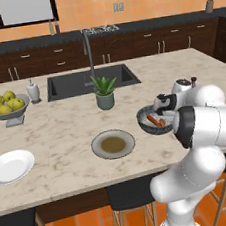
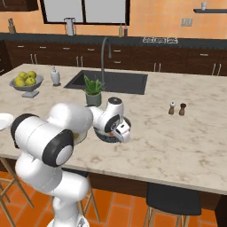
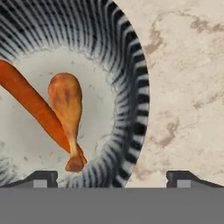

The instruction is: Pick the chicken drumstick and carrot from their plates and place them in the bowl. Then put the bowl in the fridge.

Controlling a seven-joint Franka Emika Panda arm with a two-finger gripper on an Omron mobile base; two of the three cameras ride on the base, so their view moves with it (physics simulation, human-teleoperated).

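The chicken drumstick (image 3: 66,114) is golden-brown, fat at the top and tapering to a thin bone knob at about 6 o'clock in the hand view — its long axis runs nearly 12 to 6. It lies in the bowl (image 3: 131,87), whose ribbed dark wall rings a paler floor. The carrot (image 3: 33,105), orange-red, slants from 10 o'clock toward 5, touching the drumstick's thin end. The gripper (image 3: 111,179) hangs over the bowl's rim with its 2 fingertips (image 3: 41,178) spread wide, holding nothing — 1 over the bowl, 1 over the marble counter (image 3: 188,87).

At 9 o'clock of the bowl on the counter sit the brown-centred plate (image 1: 113,144) and, further, the white plate (image 1: 11,166).
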